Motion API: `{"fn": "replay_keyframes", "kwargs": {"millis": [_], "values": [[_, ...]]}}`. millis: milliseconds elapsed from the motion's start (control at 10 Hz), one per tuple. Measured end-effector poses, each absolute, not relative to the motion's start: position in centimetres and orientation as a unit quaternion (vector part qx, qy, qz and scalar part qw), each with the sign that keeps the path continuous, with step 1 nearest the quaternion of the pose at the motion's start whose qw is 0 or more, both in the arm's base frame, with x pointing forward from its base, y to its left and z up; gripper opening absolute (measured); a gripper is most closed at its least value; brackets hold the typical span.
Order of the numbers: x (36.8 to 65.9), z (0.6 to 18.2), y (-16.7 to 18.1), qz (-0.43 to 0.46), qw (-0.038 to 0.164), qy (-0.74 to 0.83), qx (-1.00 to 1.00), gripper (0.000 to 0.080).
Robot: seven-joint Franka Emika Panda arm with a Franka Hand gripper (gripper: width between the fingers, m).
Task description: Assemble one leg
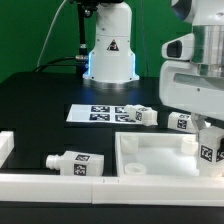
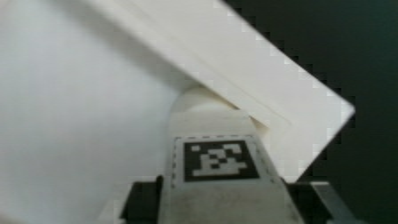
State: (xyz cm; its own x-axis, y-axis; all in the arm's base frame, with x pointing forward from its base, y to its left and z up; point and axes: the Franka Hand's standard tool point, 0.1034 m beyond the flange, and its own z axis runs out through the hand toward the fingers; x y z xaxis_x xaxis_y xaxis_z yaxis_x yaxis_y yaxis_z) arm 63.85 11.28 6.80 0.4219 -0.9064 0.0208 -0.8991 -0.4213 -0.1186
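My gripper [image 1: 210, 138] is shut on a white leg [image 1: 209, 153] and holds it upright over the near right corner of the large white tabletop [image 1: 160, 156]. In the wrist view the leg [image 2: 219, 150] shows its square tag between my two dark fingers [image 2: 153, 200], with its far end at the raised rim of the tabletop [image 2: 89, 100] near a corner. I cannot tell whether the leg touches the tabletop. Another leg [image 1: 75, 162] lies on the black table at the exterior view's left. Two more legs [image 1: 140, 115] [image 1: 180, 122] lie behind the tabletop.
The marker board [image 1: 98, 113] lies flat behind the tabletop. The robot's base [image 1: 110, 50] stands at the back. A white rail [image 1: 60, 183] runs along the front edge and turns up the exterior view's left side.
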Motion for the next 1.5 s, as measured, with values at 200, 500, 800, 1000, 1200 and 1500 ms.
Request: {"fn": "replay_keyframes", "kwargs": {"millis": [200,500,800,1000,1200,1500], "values": [[63.8,6.8,11.5,-0.032,0.053,0.639,-0.767,0.0285],[63.9,6.8,11.6,-0.021,0.062,0.722,-0.688,0.0285],[63.9,6.8,11.5,-0.024,0.061,0.691,-0.72,0.0331],[64.1,7.0,11.4,-0.035,0.057,0.546,-0.835,0.0621],[63.5,6.6,12.7,-0.034,0.052,0.472,-0.879,0.0643],[63.6,6.7,12.3,-0.039,0.048,0.394,-0.917,0.0649]]}}
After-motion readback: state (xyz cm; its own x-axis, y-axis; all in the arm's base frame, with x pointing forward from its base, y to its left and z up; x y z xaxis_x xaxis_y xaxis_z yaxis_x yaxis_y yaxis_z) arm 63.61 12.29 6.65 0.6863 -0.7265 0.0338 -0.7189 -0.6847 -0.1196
